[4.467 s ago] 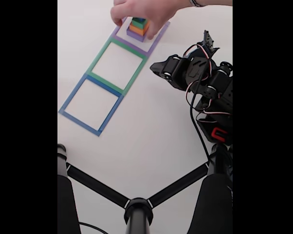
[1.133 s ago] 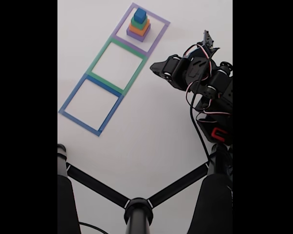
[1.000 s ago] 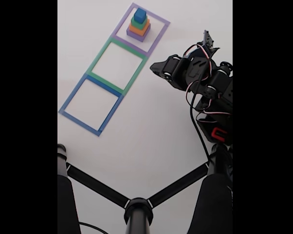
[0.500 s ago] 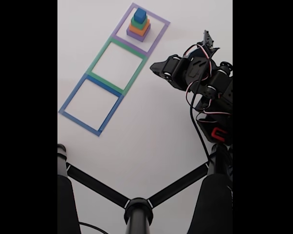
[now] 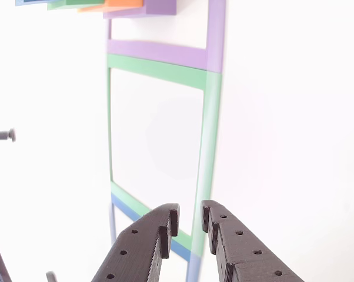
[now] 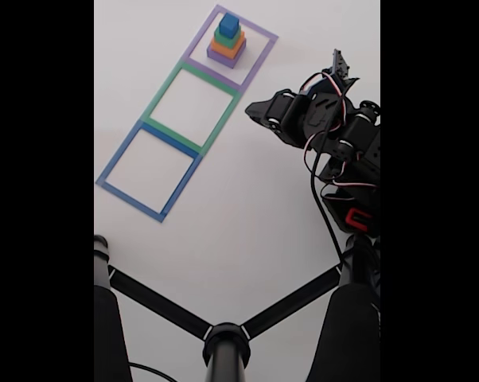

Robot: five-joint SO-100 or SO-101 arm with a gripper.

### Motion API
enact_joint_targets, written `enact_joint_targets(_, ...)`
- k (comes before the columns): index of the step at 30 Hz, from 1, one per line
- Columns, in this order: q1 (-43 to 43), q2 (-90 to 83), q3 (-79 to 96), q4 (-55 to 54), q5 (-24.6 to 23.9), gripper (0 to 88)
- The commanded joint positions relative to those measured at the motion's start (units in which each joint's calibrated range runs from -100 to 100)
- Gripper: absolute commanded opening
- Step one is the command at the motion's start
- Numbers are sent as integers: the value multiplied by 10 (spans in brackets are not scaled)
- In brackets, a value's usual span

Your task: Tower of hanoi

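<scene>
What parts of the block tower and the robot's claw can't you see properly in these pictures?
- Block tower: in the other view the top edge cuts it off, leaving only the blocks' lower edges.
- Blue block: very small in the fixed view, so its surface detail is unreadable.
- Gripper: in the other view the bottom edge cuts off its base; the jaws stand slightly apart, holding nothing.

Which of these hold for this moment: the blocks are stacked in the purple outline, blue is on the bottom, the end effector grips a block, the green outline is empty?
1. The four blocks stand stacked inside the purple outline. True.
2. The blue cube is at the bottom. False: it tops the stack, above the green block, the orange block and the purple block.
3. The end effector grips a block. False: its jaws stand slightly apart with nothing between them.
4. The green outline has no block in it. True.
</scene>
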Motion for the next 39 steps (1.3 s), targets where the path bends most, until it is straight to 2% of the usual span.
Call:
enact_joint_targets(1, -2, -7, 7, 3, 11, 0)
enact_joint_targets(28, -2, -7, 7, 3, 11, 0)
enact_joint_targets(29, -4, -7, 7, 3, 17, 0)
enact_joint_targets(31, -24, -6, 7, 7, 61, 0)
enact_joint_targets(37, -29, -6, 7, 9, 86, 0)
enact_joint_targets(39, -23, -1, 6, 3, 125, 0)
